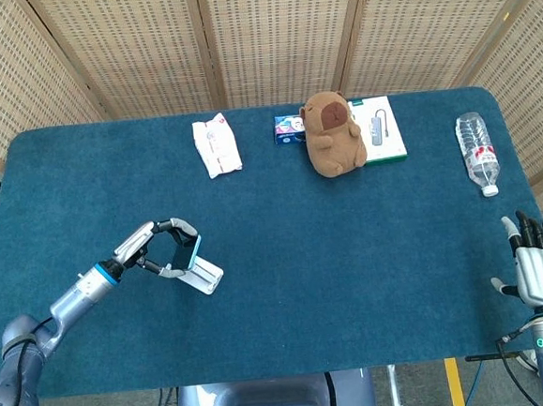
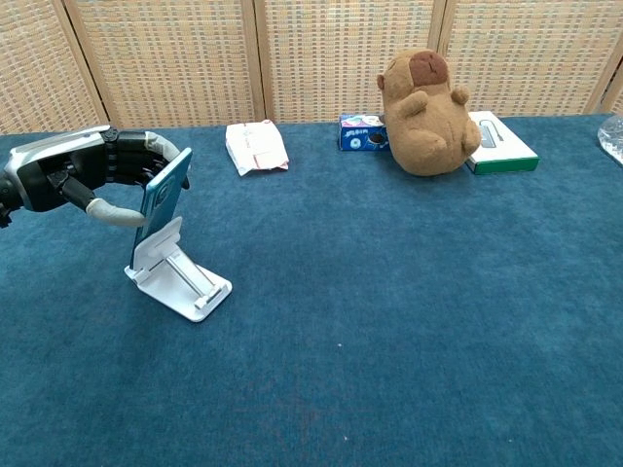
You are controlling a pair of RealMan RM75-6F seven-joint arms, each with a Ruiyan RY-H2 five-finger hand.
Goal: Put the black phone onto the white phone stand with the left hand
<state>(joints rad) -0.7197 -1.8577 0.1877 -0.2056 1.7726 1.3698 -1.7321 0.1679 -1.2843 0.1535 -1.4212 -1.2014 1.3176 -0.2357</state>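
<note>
The black phone (image 2: 163, 197), teal along its edge, stands tilted against the back of the white phone stand (image 2: 182, 280). My left hand (image 2: 92, 180) grips it from behind, fingers on its far side edge and thumb on its near side edge. From the head view the phone (image 1: 189, 253) sits just over the stand (image 1: 203, 277) at the table's front left, held by the left hand (image 1: 155, 246). Whether its lower edge rests on the stand's lip I cannot tell. My right hand (image 1: 539, 271) hangs off the front right corner, fingers spread, holding nothing.
Along the far edge lie a white packet (image 1: 216, 145), a small blue box (image 1: 289, 128), a brown plush capybara (image 1: 333, 133), a white-and-green box (image 1: 382, 130) and a plastic bottle (image 1: 476, 151). Blue cloth covers the table (image 1: 331, 245).
</note>
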